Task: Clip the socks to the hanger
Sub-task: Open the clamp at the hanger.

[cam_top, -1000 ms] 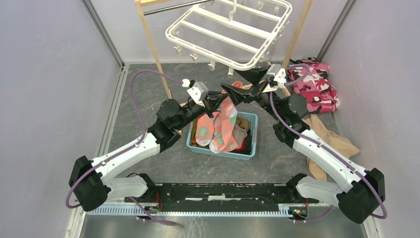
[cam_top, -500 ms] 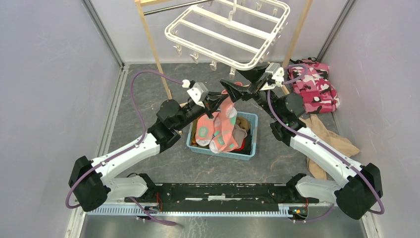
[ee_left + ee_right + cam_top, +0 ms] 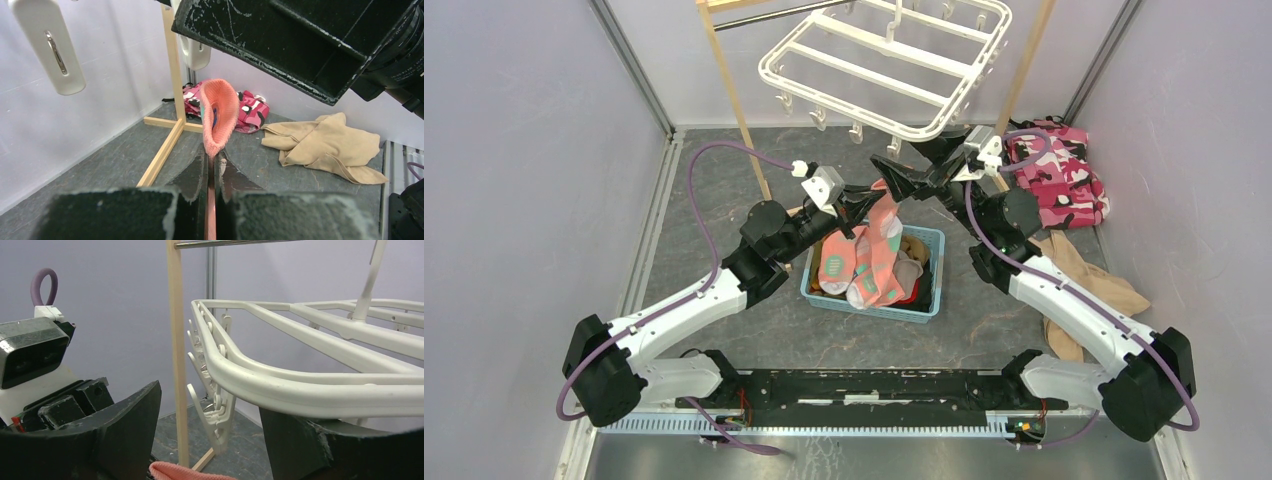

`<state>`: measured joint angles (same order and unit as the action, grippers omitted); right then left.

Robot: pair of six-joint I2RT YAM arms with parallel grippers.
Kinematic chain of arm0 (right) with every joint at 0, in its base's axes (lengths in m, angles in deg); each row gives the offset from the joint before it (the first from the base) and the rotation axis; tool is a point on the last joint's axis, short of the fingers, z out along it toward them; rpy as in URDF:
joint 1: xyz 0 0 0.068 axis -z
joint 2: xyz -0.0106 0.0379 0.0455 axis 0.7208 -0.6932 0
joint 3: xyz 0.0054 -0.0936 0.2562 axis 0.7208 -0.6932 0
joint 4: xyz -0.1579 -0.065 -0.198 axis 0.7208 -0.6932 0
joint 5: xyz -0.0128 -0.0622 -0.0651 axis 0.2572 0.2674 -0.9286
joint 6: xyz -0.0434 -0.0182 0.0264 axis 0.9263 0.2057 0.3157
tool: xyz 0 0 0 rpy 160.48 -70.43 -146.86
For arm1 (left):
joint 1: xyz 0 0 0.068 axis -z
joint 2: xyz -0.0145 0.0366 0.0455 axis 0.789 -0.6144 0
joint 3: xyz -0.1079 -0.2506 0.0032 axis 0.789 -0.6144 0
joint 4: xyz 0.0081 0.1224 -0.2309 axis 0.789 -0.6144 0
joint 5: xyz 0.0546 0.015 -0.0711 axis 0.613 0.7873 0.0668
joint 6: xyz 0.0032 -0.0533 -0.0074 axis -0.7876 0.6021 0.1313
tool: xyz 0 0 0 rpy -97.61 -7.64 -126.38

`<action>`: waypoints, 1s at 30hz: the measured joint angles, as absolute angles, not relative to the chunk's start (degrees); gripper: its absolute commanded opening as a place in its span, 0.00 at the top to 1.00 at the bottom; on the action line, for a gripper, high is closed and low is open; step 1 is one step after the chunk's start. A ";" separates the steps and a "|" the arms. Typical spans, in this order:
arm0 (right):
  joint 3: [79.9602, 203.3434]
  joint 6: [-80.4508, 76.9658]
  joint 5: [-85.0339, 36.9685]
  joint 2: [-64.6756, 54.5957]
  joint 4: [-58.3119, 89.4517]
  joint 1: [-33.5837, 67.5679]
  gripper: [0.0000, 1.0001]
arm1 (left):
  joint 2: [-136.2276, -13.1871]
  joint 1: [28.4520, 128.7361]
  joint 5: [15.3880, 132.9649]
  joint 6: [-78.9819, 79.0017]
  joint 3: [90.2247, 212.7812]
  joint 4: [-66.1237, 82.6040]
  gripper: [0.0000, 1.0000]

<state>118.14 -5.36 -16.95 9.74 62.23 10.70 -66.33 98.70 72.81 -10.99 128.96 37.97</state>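
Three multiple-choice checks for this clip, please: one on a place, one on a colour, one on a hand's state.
1. The tan garment lies: A inside the basket; B on the floor right of the basket; C under the basket.
2. The basket is: A blue; B yellow; C black.
3. The left hand is: A open, empty; B shut on a pink sock; C shut on the tan garment.
Answers: 1 B, it is spread on bare floor; 2 A, its walls show blue; 3 B, the sock is pinched tight in it.
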 measured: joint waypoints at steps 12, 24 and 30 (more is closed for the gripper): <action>118.51 -4.95 -16.36 9.54 62.38 10.63 0.32 | -66.35 98.70 72.81 -10.99 128.96 37.97 0.98; 119.45 -4.23 -15.60 9.54 61.79 10.61 0.53 | -66.35 98.70 72.81 -10.97 128.96 37.97 0.98; 119.60 -3.83 -15.38 9.48 61.53 10.61 0.72 | -66.35 98.70 72.81 -10.97 128.96 37.97 0.98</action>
<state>119.60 -3.83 -15.38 9.48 61.53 10.61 -66.35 98.70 72.81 -10.97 128.96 37.97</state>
